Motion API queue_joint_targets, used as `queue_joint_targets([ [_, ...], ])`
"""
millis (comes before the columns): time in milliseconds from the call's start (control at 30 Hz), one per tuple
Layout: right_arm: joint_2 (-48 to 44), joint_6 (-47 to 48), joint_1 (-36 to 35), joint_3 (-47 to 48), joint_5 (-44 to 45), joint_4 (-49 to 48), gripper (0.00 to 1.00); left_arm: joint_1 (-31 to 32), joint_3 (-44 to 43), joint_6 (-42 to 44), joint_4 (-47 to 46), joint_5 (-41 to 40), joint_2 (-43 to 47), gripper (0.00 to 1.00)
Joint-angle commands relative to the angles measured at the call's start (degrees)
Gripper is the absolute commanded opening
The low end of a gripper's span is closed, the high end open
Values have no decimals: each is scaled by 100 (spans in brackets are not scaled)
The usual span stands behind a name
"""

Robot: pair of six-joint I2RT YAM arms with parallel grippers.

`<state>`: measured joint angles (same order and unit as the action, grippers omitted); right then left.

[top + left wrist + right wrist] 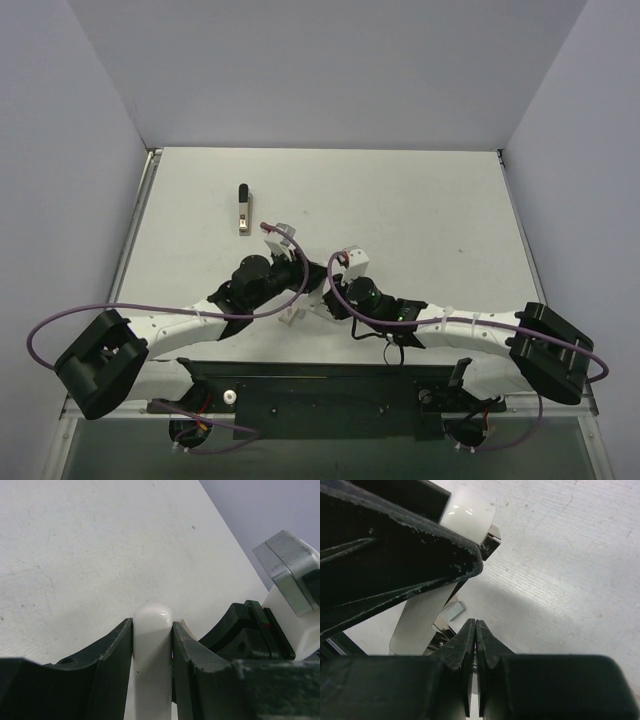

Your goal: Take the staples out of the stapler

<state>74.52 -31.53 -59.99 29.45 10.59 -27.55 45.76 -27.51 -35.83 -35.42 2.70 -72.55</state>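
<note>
We barely see the stapler [152, 645] — left fingers [110, 670] clamp it; right fingers [462, 645] together, perhaps near staples [452, 611]; tabletop [100, 555] scuffed.

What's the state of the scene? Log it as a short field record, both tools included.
left tool: closed on the white stapler, rounded end poking out past the fingers
right tool: shut, tips right by the stapler's metal part; cannot tell whether it pinches anything
staple strip: ribbed metal, likely staples, just beyond the right tool's tips
dark object: lying alone on the table, beyond the left arm
arms: meeting over the table's near middle
</note>
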Motion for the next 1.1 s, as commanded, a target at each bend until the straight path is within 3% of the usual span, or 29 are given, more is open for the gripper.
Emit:
queue_joint_targets([
  [0,89,-248,13,61,-601,-786,0,-111,-352,-178,-1020,-226,40,0],
  [1067,634,-995,365,254,-1779,-2184,0,-181,-668,121,-1195,-903,-830,0],
])
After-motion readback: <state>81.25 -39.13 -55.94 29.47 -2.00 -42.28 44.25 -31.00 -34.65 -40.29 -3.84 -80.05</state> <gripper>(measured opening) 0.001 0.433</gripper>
